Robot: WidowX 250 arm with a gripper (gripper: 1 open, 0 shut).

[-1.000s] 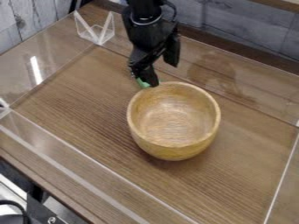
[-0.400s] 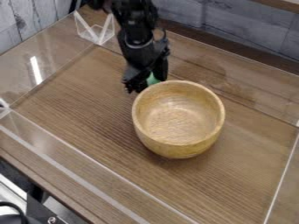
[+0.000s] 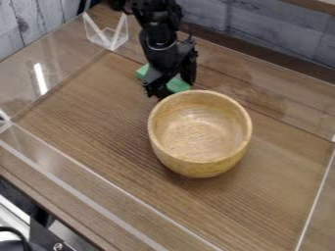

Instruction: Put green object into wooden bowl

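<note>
The black robot gripper [image 3: 167, 84] points steeply downward over the brown wood-grain tabletop [image 3: 92, 127], jaws spread wide. The small bright green rectangular block [image 3: 144, 74] lies at its fingertips, partly hidden behind them; contact cannot be confirmed. The round light tan wooden bowl [image 3: 199, 132] sits just below-right of the gripper, upright.

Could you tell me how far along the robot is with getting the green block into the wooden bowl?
Nothing is finished: the wooden bowl is empty. In hand: the gripper is open and low over the green block, which lies on the table just behind the bowl. Left: grasp, lift, and drop it in.
</note>
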